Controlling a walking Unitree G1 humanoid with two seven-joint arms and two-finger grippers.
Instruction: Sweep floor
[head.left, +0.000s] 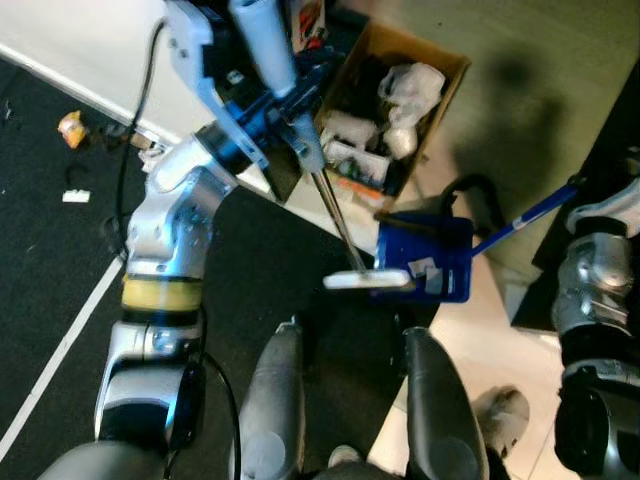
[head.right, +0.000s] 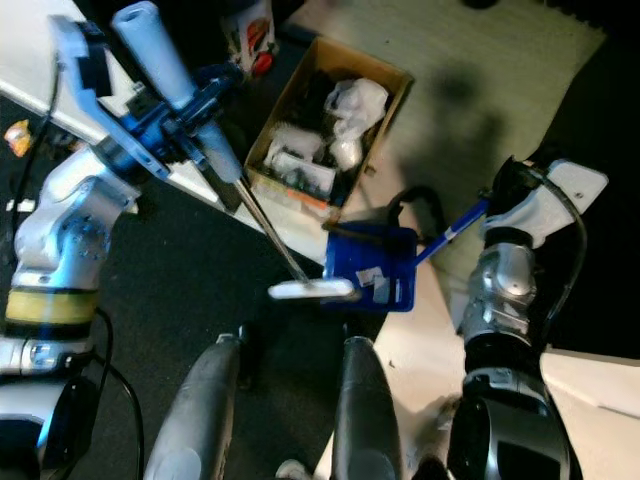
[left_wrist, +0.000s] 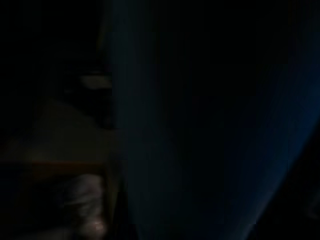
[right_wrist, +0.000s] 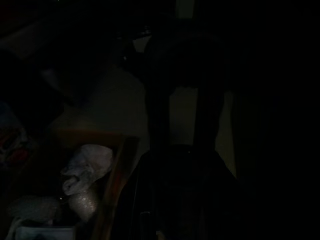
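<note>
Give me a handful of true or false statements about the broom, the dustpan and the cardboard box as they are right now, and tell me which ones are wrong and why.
1. The left gripper holds the broom by its handle. True.
2. The broom head is at the open edge of the blue dustpan. True.
3. The cardboard box is empty. False: it holds crumpled white bags and other clutter.
4. The dustpan is red. False: its pan and its long handle are blue.
5. The dustpan handle slants toward the right arm. True.
6. The orange scrap lies inside the dustpan. False: it lies on the dark floor far off on the robot's left.
</note>
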